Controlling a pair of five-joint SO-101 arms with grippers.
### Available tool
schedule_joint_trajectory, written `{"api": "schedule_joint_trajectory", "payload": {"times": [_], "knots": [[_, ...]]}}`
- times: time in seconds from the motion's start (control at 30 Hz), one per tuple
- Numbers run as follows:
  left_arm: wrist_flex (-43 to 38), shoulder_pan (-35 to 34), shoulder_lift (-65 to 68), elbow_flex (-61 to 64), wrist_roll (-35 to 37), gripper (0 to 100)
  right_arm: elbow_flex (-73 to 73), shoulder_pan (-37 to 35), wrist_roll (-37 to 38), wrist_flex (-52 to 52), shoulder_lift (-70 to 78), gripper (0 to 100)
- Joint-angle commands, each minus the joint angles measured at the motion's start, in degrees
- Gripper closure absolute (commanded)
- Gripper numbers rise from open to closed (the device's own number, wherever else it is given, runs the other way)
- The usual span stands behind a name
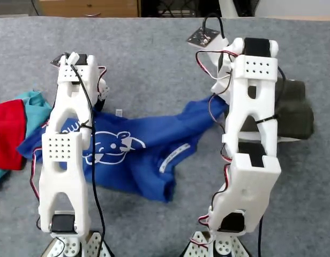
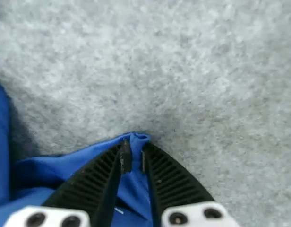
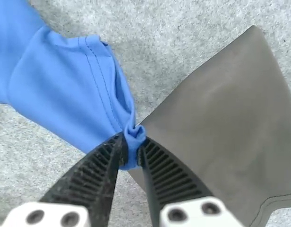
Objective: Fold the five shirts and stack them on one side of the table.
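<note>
1. Slippage is our main worry. Each pair of jaws pinches only a small bunch of cloth at an edge of the blue shirt (image 1: 138, 155), so a quick or uneven pull could tug one side free and let the shirt collapse.
2. Snagging comes next. The dark shirt (image 3: 221, 118) lies just beside the corner that the right jaws hold, so we judge that a low drag could catch it and spoil its fold.
3. The left jaws are closed almost fully on a blue corner, with bare tabletop (image 1: 154, 59) beyond the tips.
4. The right jaws are likewise nearly closed, gripping a bunched bit of blue hem.
5. The blue shirt sprawls crumpled across the middle of the tabletop, stretched from one arm to the other. The red shirt (image 1: 7, 131) and teal shirt (image 1: 34, 99) lie beyond the left arm.
</note>
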Motion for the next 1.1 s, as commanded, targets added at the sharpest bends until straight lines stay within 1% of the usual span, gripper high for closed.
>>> {"api": "schedule_joint_trajectory", "payload": {"times": [0.0, 0.07, 0.2, 0.27, 0.37, 0.43, 0.57, 0.6, 0.67, 0.73, 0.83, 0.93, 1.07], "knots": [[3.69, -0.57, -0.09, -9.19, -3.08, 97, -1.10, -1.32, -2.46, -0.79, -1.01, 98.4], [5.89, -0.84, -0.09, -15.96, -5.27, 97, -4.18, -2.02, -5.80, -0.79, -1.01, 98.4], [6.33, -1.89, -0.97, -28.26, -10.37, 97, -13.32, -3.78, -18.64, -0.53, -1.01, 98.4], [6.42, -2.77, -4.22, -33.45, -12.57, 97, -18.59, -4.40, -24.26, -0.70, -1.01, 98.4], [6.42, -4.09, -11.52, -37.76, -15.30, 97, -30.02, -4.57, -30.24, -0.44, -1.01, 98.4], [6.42, -5.05, -17.76, -38.55, -16.79, 97, -39.25, -4.57, -33.14, -0.44, -1.01, 98.4], [6.42, -7.34, -32.44, -38.46, -21.36, 97, -60.44, -4.48, -36.13, -0.79, -1.01, 98.4], [6.33, -7.96, -36.13, -38.46, -22.24, 97, -61.76, -4.66, -36.57, -1.85, -1.45, 98.4], [6.33, -8.92, -43.43, -38.46, -23.74, 97, -59.56, -4.31, -37.54, -4.84, -5.85, 98.4], [6.33, -9.89, -50.55, -38.02, -25.23, 97, -58.95, -4.31, -40.09, -5.80, -10.42, 98.4], [6.33, -10.33, -60.13, -33.01, -27.43, 97, -60.35, -4.57, -42.99, -7.65, -16.48, 98.5], [6.33, -10.33, -69.63, -23.60, -28.57, 97, -60.00, -4.57, -44.22, -9.58, -22.37, 98.5], [6.33, -10.33, -83.25, -6.55, -30.15, 97, -57.89, -4.48, -43.78, -10.11, -29.58, 98.5]]}}
